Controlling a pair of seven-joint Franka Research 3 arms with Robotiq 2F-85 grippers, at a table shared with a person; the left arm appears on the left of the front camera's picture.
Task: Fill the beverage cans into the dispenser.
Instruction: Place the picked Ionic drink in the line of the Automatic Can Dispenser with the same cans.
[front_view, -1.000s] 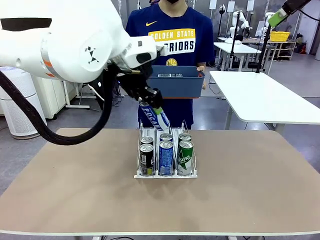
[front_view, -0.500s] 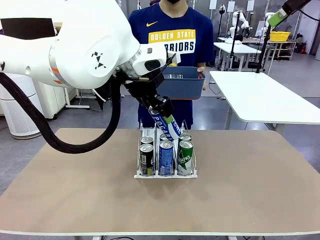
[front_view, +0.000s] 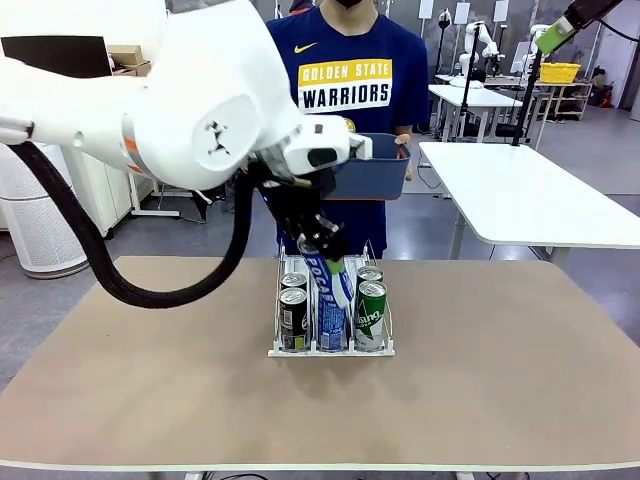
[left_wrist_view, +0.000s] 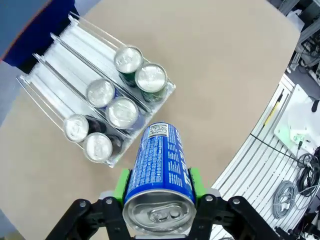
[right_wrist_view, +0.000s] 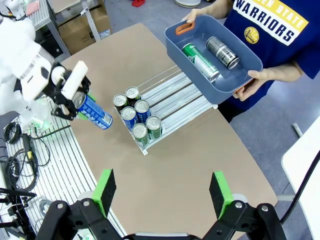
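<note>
My left gripper (front_view: 318, 243) is shut on a blue-and-white beverage can (front_view: 331, 288), held tilted in the air just short of the dispenser's (front_view: 330, 350) front end. In the left wrist view the green pads (left_wrist_view: 121, 184) clamp this can (left_wrist_view: 159, 165) near its top, above the table beside the dispenser (left_wrist_view: 60, 62). Several cans stand at the rack's front, two per lane: black-and-green (front_view: 293, 318), blue, and green (front_view: 371, 312). Hovering high over the table, my right gripper (right_wrist_view: 163, 192) is open and holds nothing, looking down on the dispenser (right_wrist_view: 177, 100).
A person at the far side holds a dark blue bin (right_wrist_view: 220, 75) with two cans lying in it, one green (right_wrist_view: 199, 60) and one dark (right_wrist_view: 222, 52). The rack's rear lanes are bare. Open tabletop lies on both sides. Another white table (front_view: 540, 200) stands at the right.
My left arm has carried the blue-and-white can rightward and then down, in the air in front of the rack. The right gripper has stayed open.
</note>
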